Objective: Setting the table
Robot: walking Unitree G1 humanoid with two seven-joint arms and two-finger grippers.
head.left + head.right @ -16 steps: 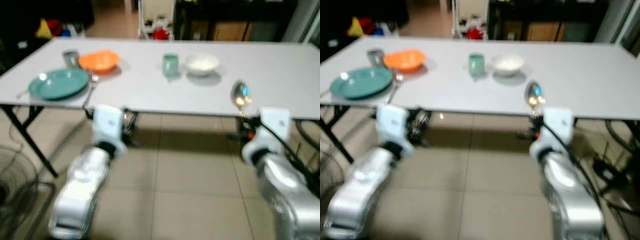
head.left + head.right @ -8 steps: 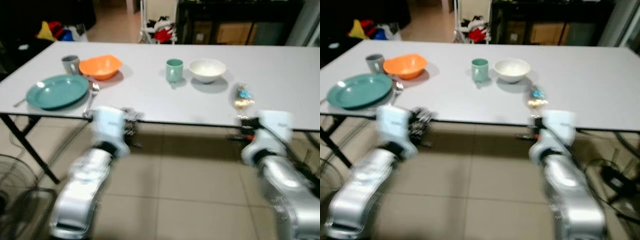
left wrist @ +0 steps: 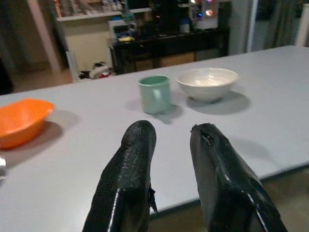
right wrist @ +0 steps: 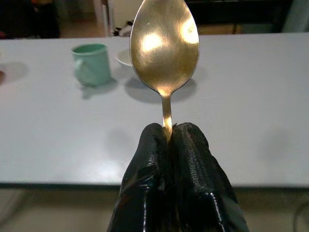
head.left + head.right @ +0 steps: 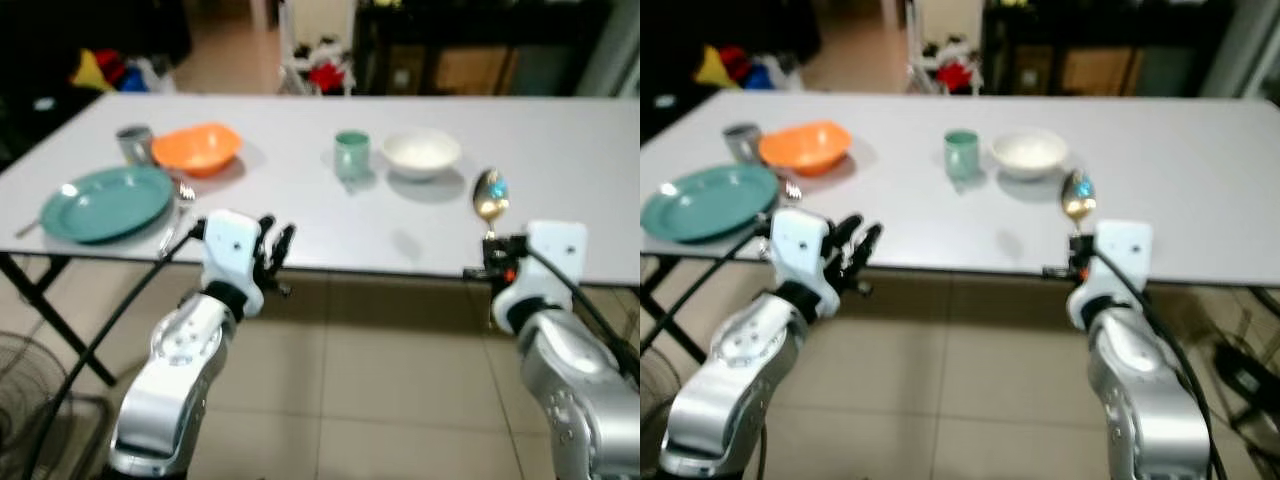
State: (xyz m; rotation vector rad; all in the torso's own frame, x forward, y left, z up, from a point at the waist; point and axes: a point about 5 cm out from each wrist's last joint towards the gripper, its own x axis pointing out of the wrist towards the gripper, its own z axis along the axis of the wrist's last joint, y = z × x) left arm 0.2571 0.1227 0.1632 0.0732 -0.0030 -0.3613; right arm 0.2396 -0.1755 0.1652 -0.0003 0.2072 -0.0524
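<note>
My right gripper (image 4: 167,133) is shut on the handle of a gold spoon (image 4: 164,41), held upright at the near edge of the white table (image 5: 560,150); the spoon (image 5: 489,197) stands right of the white bowl (image 5: 421,151). A mint green mug (image 5: 351,153) sits beside that bowl. My left gripper (image 5: 277,243) is open and empty at the table's near edge, right of the teal plate (image 5: 105,202). A fork (image 5: 179,205) lies beside the plate. Behind them stand an orange bowl (image 5: 198,146) and a grey cup (image 5: 132,142).
Folding table legs (image 5: 45,290) stand at the left over tiled floor (image 5: 370,400). A wire fan (image 5: 25,385) stands on the floor at the lower left. A dark shelf unit (image 5: 460,45) and clutter lie beyond the table's far edge.
The view has shifted as I moved closer to the table. Both grippers have moved to the table's near edge, with the spoon still held upright in the right one.
</note>
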